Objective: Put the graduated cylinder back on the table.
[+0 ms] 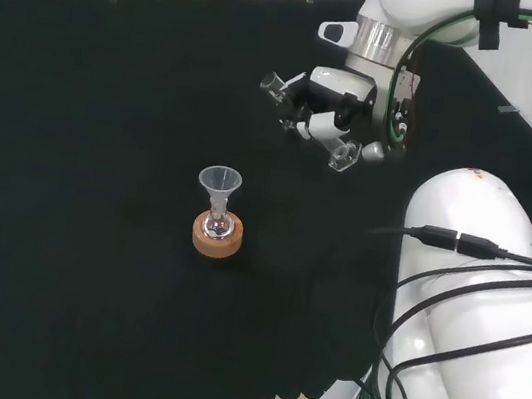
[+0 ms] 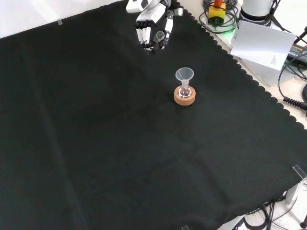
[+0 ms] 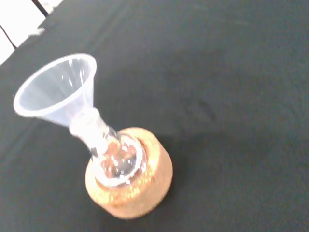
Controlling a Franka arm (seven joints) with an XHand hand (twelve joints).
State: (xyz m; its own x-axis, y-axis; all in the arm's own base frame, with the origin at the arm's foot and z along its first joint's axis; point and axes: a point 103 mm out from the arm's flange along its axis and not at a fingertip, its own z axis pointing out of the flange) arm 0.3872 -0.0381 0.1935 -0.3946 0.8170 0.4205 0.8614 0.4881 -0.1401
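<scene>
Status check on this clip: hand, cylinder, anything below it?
Hand above the cloth, fingers curled round the clear graduated cylinder, held tilted. Funnel in flask on cork ring stands apart, nearer in head view.

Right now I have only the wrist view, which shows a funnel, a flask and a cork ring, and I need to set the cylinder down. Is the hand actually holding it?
Observer: Yes. In the head view the hand has its fingers curled round the graduated cylinder.
Operator: Is it upright?
Observer: No. It lies tilted, nearly level, with an end sticking out on each side of the hand.
Operator: Where is the flask relative to the hand?
Observer: In the front view the flask on its cork ring stands nearer the camera and to the right of the hand, well apart from it.
</scene>
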